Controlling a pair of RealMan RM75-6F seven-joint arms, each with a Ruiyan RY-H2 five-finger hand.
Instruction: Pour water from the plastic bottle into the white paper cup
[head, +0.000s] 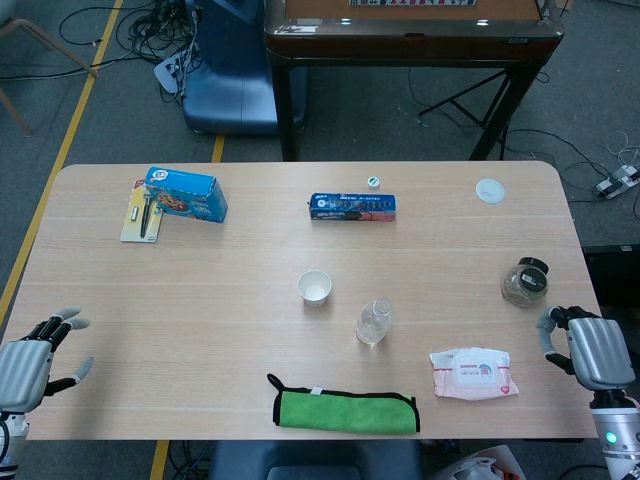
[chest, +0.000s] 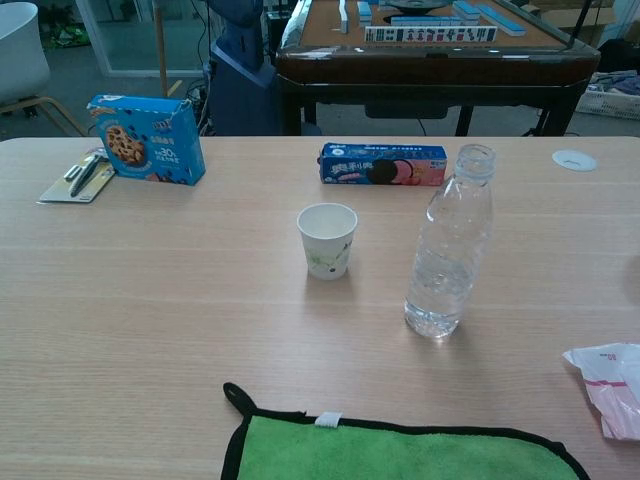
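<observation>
A clear plastic bottle (head: 374, 322) (chest: 449, 245) stands upright near the table's middle, uncapped and partly filled with water. Just to its left stands the white paper cup (head: 314, 288) (chest: 327, 239), upright and mouth up. My left hand (head: 35, 361) hangs open off the table's front left corner, fingers spread. My right hand (head: 590, 346) is mostly closed at the table's right edge, far from the bottle. Neither hand shows in the chest view.
A green cloth (head: 345, 410) (chest: 400, 448) lies at the front edge. A wet-wipe pack (head: 473, 373) lies right of the bottle, a dark-lidded glass jar (head: 525, 281) beyond it. Two biscuit boxes (head: 186, 193) (head: 352, 207), a pen card (head: 141, 212), a bottle cap (head: 373, 182) and a white lid (head: 489, 189) lie toward the back.
</observation>
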